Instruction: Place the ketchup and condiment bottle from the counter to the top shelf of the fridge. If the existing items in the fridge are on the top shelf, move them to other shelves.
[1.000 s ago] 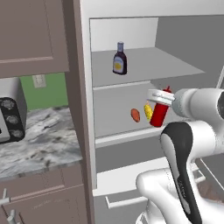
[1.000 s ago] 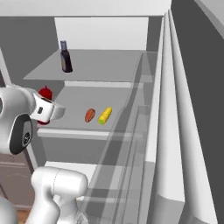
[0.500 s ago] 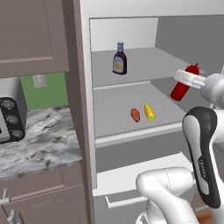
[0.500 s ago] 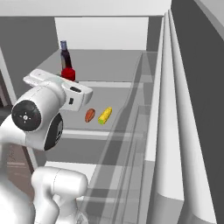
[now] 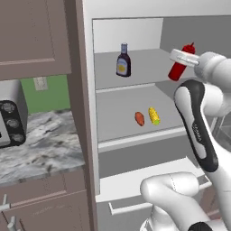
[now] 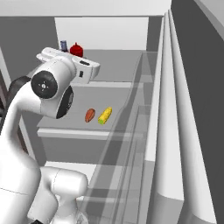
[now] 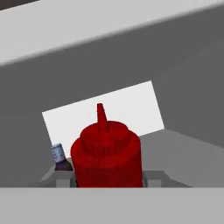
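1. The fridge (image 5: 85, 113) stands open, a tall pale cabinet with a grey interior; in the right base view its door racks (image 6: 131, 144) run along the right side as clear panels.
2. The robot arm rises at the lower right of the left base view and reaches up into the fridge, its wrist level with the upper part of the interior.
3. The counter (image 5: 40, 144), grey-and-white marbled stone, lies left of the fridge, with a dark appliance (image 5: 9, 122) with round knobs at its far left edge.
4. The top shelf (image 5: 135, 67) is a flat grey slab with a pale front edge; the shelf below it (image 5: 122, 117) is lit and carries the two small foods.
5. The end effector (image 5: 182, 57) is closed around the ketchup (image 5: 180, 63), holding the red bottle tilted, nozzle up, over the right part of the top shelf. Whether its base touches the shelf cannot be told. In the hand view the ketchup (image 7: 106, 155) sits between the fingers, seen from above.
6. The condiment bottle (image 5: 123, 61) stands upright on the top shelf, left of the ketchup and well apart from it.
7. The orange-red oblong (image 5: 140, 118) and the yellow corn piece (image 5: 154, 116) lie just beside each other on the shelf below.
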